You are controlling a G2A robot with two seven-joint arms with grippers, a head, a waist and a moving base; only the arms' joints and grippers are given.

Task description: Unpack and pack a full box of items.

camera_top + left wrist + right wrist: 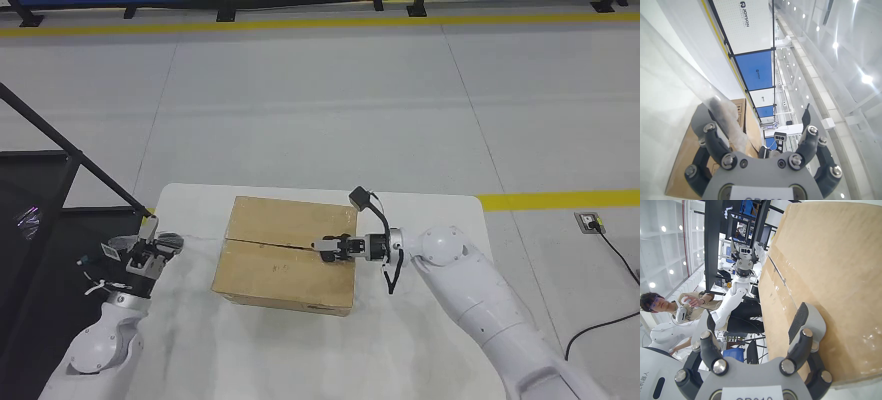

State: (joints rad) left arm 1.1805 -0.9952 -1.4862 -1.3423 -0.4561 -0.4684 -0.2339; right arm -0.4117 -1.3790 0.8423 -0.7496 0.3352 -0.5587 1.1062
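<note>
The closed brown cardboard box (285,262) stood on the white counter (420,330) at the centre of the frame, with the right end effector (327,246) spread wide at its top seam. At the frame's left, the left end effector (150,248) was wide too, with clear crumpled plastic film (728,117) against one finger.

A large industrial test hall. Yellow lines (560,199) mark the grey floor (300,110); blue partition panels (753,72) stand under a high, spotlit ceiling (829,66).

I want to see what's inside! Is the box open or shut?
Shut. The box has its top lying flat, closed along a middle seam; nothing inside shows.
</note>
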